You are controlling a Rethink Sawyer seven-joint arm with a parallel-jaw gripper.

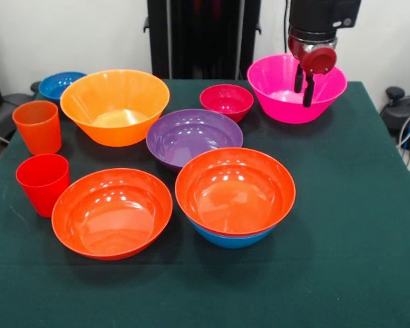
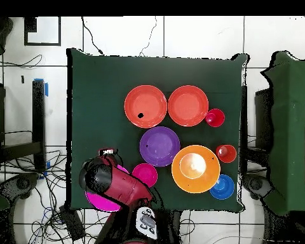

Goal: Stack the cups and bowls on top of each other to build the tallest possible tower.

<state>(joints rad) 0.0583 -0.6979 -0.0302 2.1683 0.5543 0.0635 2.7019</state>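
Hanging just in front of the pink bowl (image 1: 290, 102), gripper (image 1: 304, 85) jaws fully open

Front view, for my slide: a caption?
Gripper hangs just in front of the pink bowl; a red-orange bowl sits in a blue one.

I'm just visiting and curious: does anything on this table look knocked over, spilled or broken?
Nothing stands out. Every bowl and both cups sit upright, with no spill or visible damage. One red-orange bowl is nested in the medium blue bowl, which looks deliberate. The robot's hand hangs just in front of the large pink bowl.
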